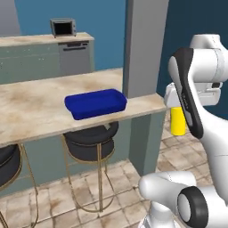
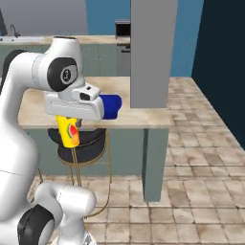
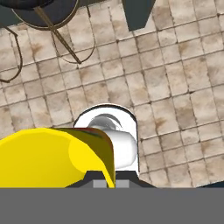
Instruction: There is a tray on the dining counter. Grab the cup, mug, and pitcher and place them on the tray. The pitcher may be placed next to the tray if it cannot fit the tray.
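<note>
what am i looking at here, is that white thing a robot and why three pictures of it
Yes: it is a white robot arm on a driving base in a rendered kitchen. Two pictures come from cameras on the base, behind the arm to its left and right; the third looks down along the hand at the tiled floor. The end effector is shut on a small plain yellow cup with a red-orange mark, held in the air beside the long beige marble-patterned dining counter. On that counter sits a deep-blue rectangular tray, with nothing in it. Round black stools stand under the counter.

Open tiled floor (image 3: 175,87) lies under the hand; the grey pillar (image 1: 144,44) and dining counter (image 1: 40,111) edge stand just beyond it.
</note>
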